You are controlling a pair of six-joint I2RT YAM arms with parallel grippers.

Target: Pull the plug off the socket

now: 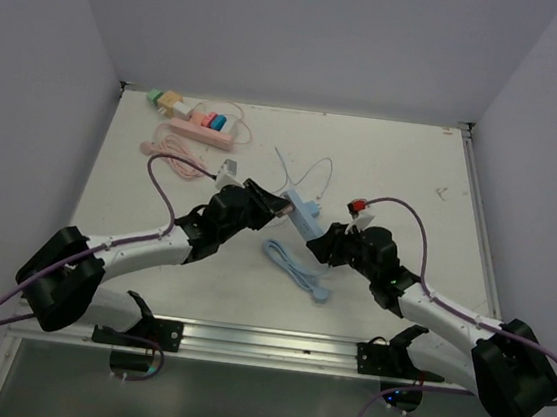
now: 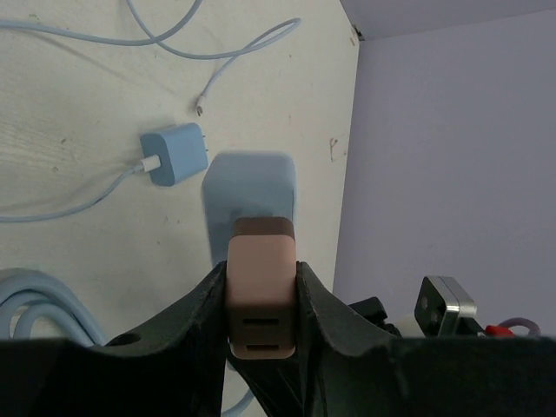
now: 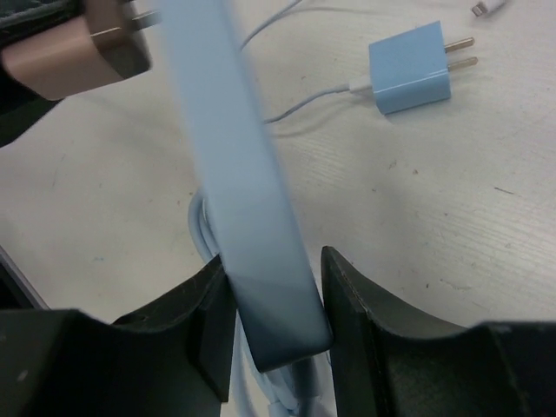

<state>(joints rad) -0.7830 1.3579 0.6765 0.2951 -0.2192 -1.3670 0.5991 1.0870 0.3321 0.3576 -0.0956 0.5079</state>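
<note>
The left claw (image 2: 262, 304) is clenched on a tan, box-shaped plastic plug (image 2: 261, 265), held over the middle of the white bench (image 1: 414, 164). The right claw (image 3: 274, 300) is grasping one end of a long, pale blue plastic socket strip (image 3: 230, 148). The plug sits against the strip's far end, with a metal prong (image 3: 143, 17) showing between them. A small blue two-pin charger (image 3: 408, 65) lies on the bench nearby.
</note>
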